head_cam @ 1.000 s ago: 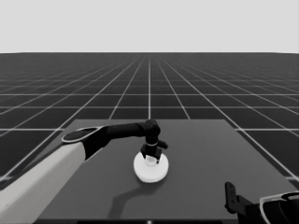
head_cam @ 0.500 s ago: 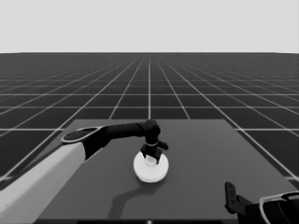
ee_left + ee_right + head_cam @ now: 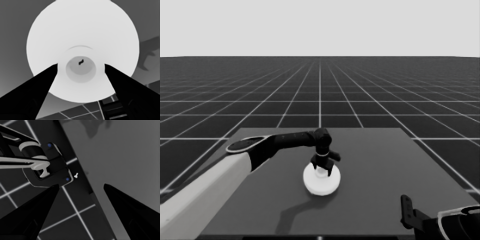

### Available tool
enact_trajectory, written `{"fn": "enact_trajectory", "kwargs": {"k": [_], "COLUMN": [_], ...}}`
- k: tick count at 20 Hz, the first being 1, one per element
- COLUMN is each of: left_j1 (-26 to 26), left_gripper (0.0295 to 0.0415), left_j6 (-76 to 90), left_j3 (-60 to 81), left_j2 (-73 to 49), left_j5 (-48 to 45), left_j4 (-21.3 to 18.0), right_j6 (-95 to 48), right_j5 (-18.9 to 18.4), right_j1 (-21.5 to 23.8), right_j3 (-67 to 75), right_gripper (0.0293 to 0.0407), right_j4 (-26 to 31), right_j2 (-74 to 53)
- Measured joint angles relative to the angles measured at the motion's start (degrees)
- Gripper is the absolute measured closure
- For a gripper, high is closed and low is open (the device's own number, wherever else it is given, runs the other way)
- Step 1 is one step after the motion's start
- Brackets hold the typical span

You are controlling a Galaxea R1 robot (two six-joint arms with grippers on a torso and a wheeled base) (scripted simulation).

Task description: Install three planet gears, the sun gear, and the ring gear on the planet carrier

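Observation:
One white round part shows, the ring gear (image 3: 321,181), the larger round part, lying flat at the table's middle. In the left wrist view it (image 3: 82,30) fills the picture, with a raised hub and a hole in its centre. My left gripper (image 3: 323,169) hangs straight down over it and is open. Its fingertips (image 3: 51,72) stand on either side of the hub without closing on it. The planet gears and the planet carrier are hidden. The right gripper (image 3: 406,212) waits open at the table's near right corner.
The dark table (image 3: 385,165) stretches to the right of the round part. In the right wrist view the table's edge (image 3: 82,177) runs diagonally, with dark machinery with blue lights (image 3: 47,167) and the floor's grid past it.

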Motion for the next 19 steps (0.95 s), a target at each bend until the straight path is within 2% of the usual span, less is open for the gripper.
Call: {"fn": "enact_trajectory", "kwargs": {"k": [3, 4, 5, 7, 13, 14, 15, 16, 17, 19], "left_j1": [0.0, -5.4, -10.8, -15.7, -17.8, -19.7, -21.3, -22.3, -22.8, -23.4], "left_gripper": [0.0326, 0.0324, 0.0325, 0.0326, 0.0326, 0.0301, 0.0296, 0.0310, 0.0318, 0.0325], "left_j6": [0.0, -15.4, -23.6, -30.0, -32.7, -5.1, 22.0, 39.2, 49.4, 58.9], "left_j3": [0.0, 5.4, 6.7, 5.9, 4.8, 31.0, 52.1, 64.2, 71.5, 78.4], "left_j2": [0.0, -1.6, -1.9, -1.6, -1.2, -16.3, -39.9, -56.7, -66.1, -74.6], "left_j5": [0.0, 2.5, 3.3, 4.0, 4.5, -16.3, -29.1, -36.6, -41.0, -45.2], "left_j4": [0.0, -6.2, -10.5, -14.5, -16.5, -7.9, -2.7, 0.4, 2.2, 3.9], "right_j6": [0.0, 0.0, 0.0, 0.0, 0.0, 27.6, 50.3, 58.1, 61.6, 64.5], "right_j5": [0.0, 0.0, 0.0, 0.0, 0.0, -21.8, -24.1, -23.3, -23.1, -23.2], "right_j1": [0.0, 0.0, 0.0, 0.0, 0.0, 20.5, 35.4, 39.3, 40.5, 41.1], "right_j3": [0.0, 0.0, 0.0, 0.0, 0.0, 0.4, -8.9, -18.3, -24.6, -30.9], "right_gripper": [0.0315, 0.0315, 0.0315, 0.0315, 0.0315, 0.0309, 0.0307, 0.0310, 0.0313, 0.0315], "right_j4": [0.0, 0.0, 0.0, 0.0, 0.0, 21.7, 38.8, 44.5, 46.9, 48.8], "right_j2": [0.0, 0.0, 0.0, 0.0, 0.0, 12.9, 26.3, 32.3, 35.4, 38.2]}}
